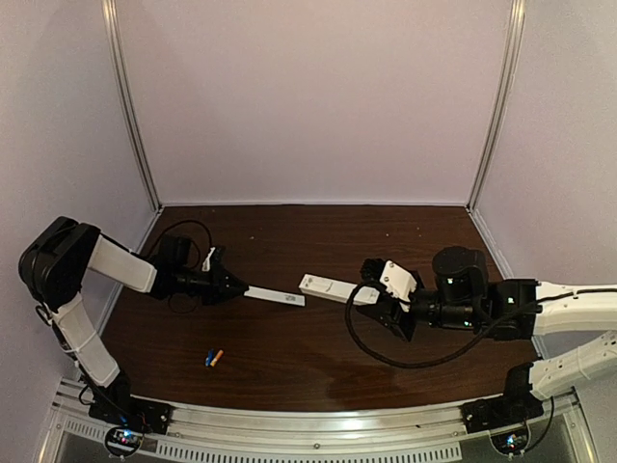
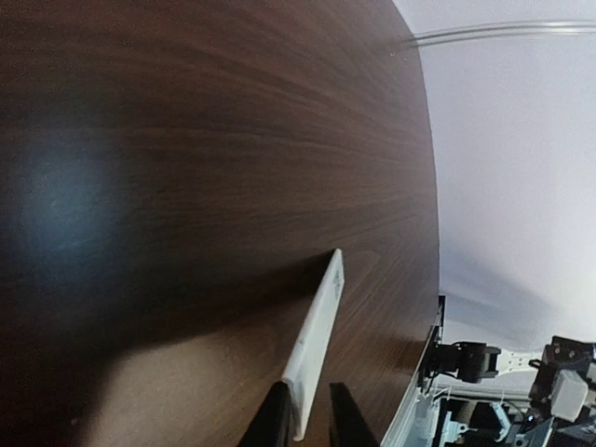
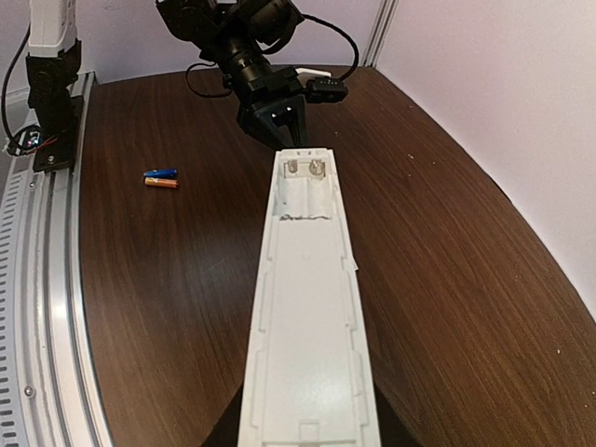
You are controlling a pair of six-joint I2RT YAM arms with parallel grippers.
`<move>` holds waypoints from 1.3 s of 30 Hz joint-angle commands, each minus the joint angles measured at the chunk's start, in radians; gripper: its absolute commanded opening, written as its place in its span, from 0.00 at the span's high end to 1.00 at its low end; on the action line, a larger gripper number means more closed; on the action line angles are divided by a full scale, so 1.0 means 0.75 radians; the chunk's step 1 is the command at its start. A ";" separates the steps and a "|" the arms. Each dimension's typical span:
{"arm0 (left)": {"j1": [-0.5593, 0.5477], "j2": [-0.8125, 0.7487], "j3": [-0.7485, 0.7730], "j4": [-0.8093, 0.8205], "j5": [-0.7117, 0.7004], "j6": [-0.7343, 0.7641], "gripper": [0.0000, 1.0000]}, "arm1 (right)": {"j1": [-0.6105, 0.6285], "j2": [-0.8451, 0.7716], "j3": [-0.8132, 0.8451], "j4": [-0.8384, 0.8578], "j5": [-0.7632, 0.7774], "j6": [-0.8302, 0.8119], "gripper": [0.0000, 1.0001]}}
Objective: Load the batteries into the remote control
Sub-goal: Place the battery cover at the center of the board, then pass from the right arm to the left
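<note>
The white remote control (image 1: 328, 287) is held in my right gripper (image 1: 381, 307) at mid table, level above the wood. In the right wrist view the remote (image 3: 307, 307) runs away from the gripper (image 3: 307, 440), back side up, with its battery bay (image 3: 304, 186) uncovered and empty at the far end. The blue battery (image 3: 160, 173) and the orange battery (image 3: 161, 183) lie side by side on the table (image 1: 214, 358), near the front left. My left gripper (image 1: 231, 286) has the end of the thin white cover strip (image 2: 317, 335) between its fingers, with a gap to one finger (image 2: 346, 421).
A metal rail (image 1: 318, 429) runs along the near edge. White walls close the back and sides. A black cable (image 1: 386, 359) loops from the right arm over the table. The left arm's cable (image 1: 178, 231) lies at the left rear.
</note>
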 commanded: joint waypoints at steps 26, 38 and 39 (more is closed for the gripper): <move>-0.521 -1.012 0.227 -0.774 -0.082 1.181 0.17 | -0.002 0.087 0.361 -0.355 -0.491 -0.022 1.00; -0.775 -0.935 0.332 -0.869 -0.251 1.455 0.21 | -0.002 0.172 0.443 -0.385 -0.582 -0.014 1.00; -0.789 -0.913 0.346 -0.878 -0.251 1.462 0.22 | -0.002 0.177 0.449 -0.386 -0.582 -0.017 1.00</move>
